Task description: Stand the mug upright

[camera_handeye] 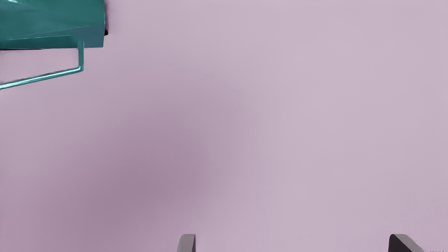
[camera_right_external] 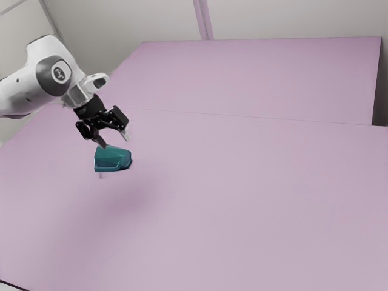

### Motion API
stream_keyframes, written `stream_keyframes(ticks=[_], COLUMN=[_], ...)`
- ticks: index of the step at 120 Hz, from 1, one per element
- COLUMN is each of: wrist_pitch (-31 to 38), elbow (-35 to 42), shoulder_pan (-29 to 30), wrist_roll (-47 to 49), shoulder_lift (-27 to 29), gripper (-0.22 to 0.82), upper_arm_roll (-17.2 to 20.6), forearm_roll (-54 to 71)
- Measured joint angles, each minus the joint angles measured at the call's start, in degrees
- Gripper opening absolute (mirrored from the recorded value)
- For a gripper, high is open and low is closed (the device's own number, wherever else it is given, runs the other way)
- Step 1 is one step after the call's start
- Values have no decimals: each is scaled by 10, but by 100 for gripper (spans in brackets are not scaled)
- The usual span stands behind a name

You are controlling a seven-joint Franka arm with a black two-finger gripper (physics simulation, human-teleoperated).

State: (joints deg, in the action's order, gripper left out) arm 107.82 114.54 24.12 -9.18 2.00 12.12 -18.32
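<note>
Mug [camera_right_external: 111, 159]: on its side on the bench [camera_right_external: 242, 200], near the fingers [camera_handeye: 187, 243].
Fingers: spread wide, nothing between them.
Handling: looks stiff, probably light; glossy walls [camera_handeye: 52, 19] could slip, might chip if dropped.
Handle [camera_handeye: 42, 77]: thin bar, likely a poor sole grip.
Hold: I'd pinch across the walls, square on, then rotate slowly upright.

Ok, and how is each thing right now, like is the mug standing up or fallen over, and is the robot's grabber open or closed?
Shiny teal mug with flat-sided facets: lying on its side on the pale purple table, not upright.
Thin teal mug handle: sticking out sideways from the mug.
Black two-finger gripper: open, holding nothing.
</note>
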Motion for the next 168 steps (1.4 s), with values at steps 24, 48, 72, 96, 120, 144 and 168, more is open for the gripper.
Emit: stream_keyframes(ticks=[24, 48, 72, 96, 120, 144, 168], wrist_pitch=[1, -16, -36, -41, -41, -41, -52], elbow=[-3, -46, -130, -160, -196, -215, -224], shoulder_pan=[97, 163, 189, 195, 196, 199, 200], wrist_roll=[-148, -282, -387, -458, -507, -541, -565], shoulder_lift=[-38, -101, -204, -259, -306, -338, -357], gripper=[60, 60, 60, 60, 60, 60, 60], upper_arm_roll=[0, -1, -3, -3, -4, -4, -4], forearm_roll=[-55, -108, -143, -179, -204, -218, -253])
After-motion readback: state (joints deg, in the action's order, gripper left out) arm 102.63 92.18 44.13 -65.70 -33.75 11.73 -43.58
